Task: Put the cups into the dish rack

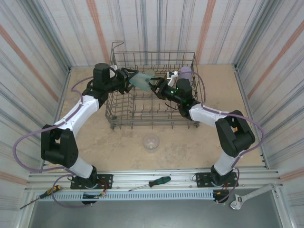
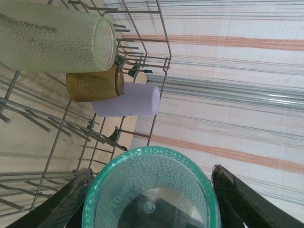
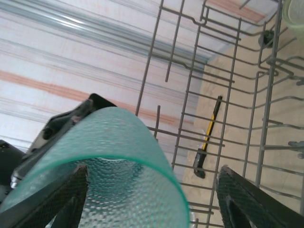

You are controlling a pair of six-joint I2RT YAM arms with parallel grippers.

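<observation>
**Passing the teal cup over the dish rack**

The teal cup (image 1: 141, 80) is in the air above the far part of the dish rack (image 1: 142, 122), between the two arms. The left gripper (image 2: 151, 173) has its two fingers on both sides of the cup and looks to be holding it. The right gripper (image 3: 153, 170) is wide open around the other end of the cup. One of its fingers stands clear of the cup, so I think it is not holding it.

To do this step well, I think the left gripper should hold the cup tight. The right gripper should slide straight back, away from the dish rack's middle, without bumping the cup. Then the cup can go down slowly into a free spot in the dish rack. It must not knock the cups that are in there.

Counting:
- Dish racks: one.
- Cups: five.
  - One teal cup, above the dish rack.
  - One yellow-green cup (image 2: 52, 40), one amber cup (image 2: 95, 85) and one lavender cup (image 2: 128, 99), close together inside the dish rack by its far wall.
  - One clear cup (image 1: 151, 141), on the table (image 1: 109, 152) in front of the dish rack.
- Grippers: two, both over the dish rack.
</observation>
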